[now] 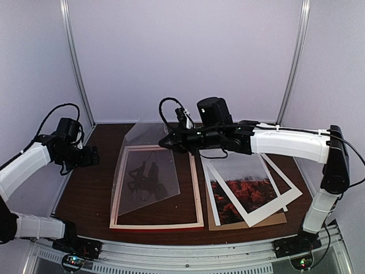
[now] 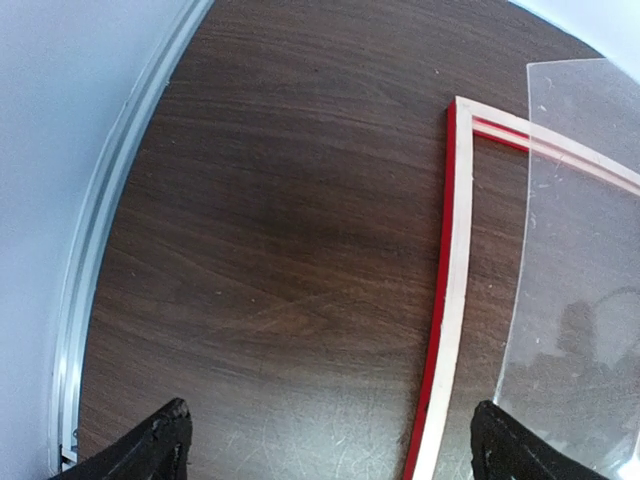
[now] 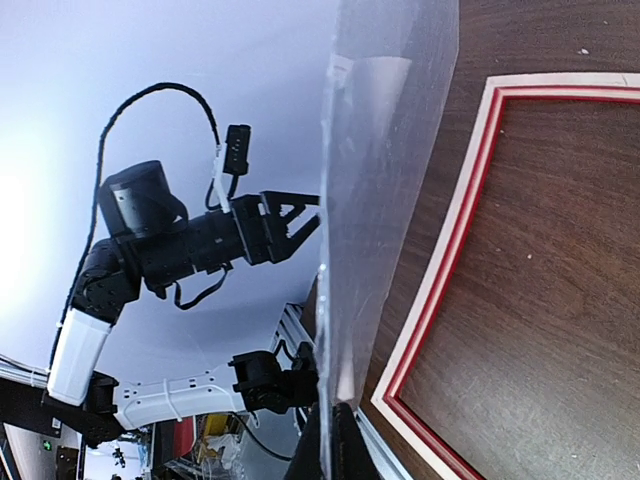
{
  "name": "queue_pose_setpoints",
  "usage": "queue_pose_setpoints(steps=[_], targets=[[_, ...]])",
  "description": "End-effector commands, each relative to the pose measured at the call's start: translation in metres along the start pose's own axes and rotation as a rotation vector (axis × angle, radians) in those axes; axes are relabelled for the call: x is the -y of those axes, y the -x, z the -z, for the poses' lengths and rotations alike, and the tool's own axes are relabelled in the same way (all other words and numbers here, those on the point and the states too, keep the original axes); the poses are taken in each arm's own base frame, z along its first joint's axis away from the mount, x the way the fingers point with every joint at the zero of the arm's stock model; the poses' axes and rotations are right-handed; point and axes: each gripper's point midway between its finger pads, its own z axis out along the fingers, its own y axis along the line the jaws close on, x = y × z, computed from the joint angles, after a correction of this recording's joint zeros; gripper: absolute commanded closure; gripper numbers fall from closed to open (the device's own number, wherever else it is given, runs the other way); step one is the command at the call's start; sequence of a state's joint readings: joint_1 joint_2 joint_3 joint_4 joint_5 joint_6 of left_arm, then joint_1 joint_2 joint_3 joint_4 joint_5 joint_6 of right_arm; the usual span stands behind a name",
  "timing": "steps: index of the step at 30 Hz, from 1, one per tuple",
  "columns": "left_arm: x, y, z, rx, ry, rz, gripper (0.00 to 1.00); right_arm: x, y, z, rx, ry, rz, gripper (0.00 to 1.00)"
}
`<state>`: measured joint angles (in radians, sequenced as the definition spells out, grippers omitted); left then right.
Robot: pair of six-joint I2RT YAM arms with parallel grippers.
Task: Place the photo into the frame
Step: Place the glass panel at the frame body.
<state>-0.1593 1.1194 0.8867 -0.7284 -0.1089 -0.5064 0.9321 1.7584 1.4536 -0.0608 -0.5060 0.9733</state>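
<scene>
While the right hand (image 1: 169,141) reaches across from the right edge of the table (image 1: 91,200), its fingers are pinched tight on one edge of the clear sheet (image 3: 380,180), which is tilted up over the far side of the frame (image 1: 157,188). The frame lies flat, pale wood back upward, in the middle of the table towards the front edge, its opening partly under the sheet. The left hand (image 2: 330,455) hangs by the left edge with its fingers spread wide, holding nothing, just outside the frame's left rail. And the photo (image 1: 251,188)? It is over by the front right corner, lying on the brown backing board (image 1: 268,220) among other white-edged sheets, right beside the frame. Now the danger, as I read it: that sheet is thin and gripped at a single edge, so it could bow, slide out of the pinch and flop back across the opening, or land on the photo pile if swung right. A dragging corner could also shove the light frame askew, and nothing is pinning it down.
</scene>
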Motion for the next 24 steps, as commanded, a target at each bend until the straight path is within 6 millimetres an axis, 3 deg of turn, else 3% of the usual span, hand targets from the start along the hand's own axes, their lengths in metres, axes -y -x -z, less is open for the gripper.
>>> queue_pose_setpoints(steps=[1,4,7,14,19,24], targets=[[-0.012,0.014,0.010,0.042,0.034,0.011,0.02,-0.047,0.009,-0.001,0.010,0.109,0.048,1.00],[-0.018,0.015,0.012,0.047,0.044,0.025,0.02,-0.051,0.010,-0.005,0.013,0.110,0.051,1.00],[-0.021,0.018,0.017,0.065,0.057,0.033,0.02,-0.034,0.007,-0.010,0.013,0.067,0.034,1.00],[-0.027,0.021,0.027,0.100,0.077,0.028,0.02,0.046,-0.011,-0.029,-0.015,-0.048,-0.069,1.00],[-0.020,0.016,0.021,0.077,0.042,0.020,0.02,0.103,-0.022,-0.025,-0.018,-0.141,-0.119,1.00],[-0.011,0.010,0.011,0.045,-0.011,0.012,0.02,0.133,-0.030,-0.021,-0.029,-0.206,-0.123,1.00]])
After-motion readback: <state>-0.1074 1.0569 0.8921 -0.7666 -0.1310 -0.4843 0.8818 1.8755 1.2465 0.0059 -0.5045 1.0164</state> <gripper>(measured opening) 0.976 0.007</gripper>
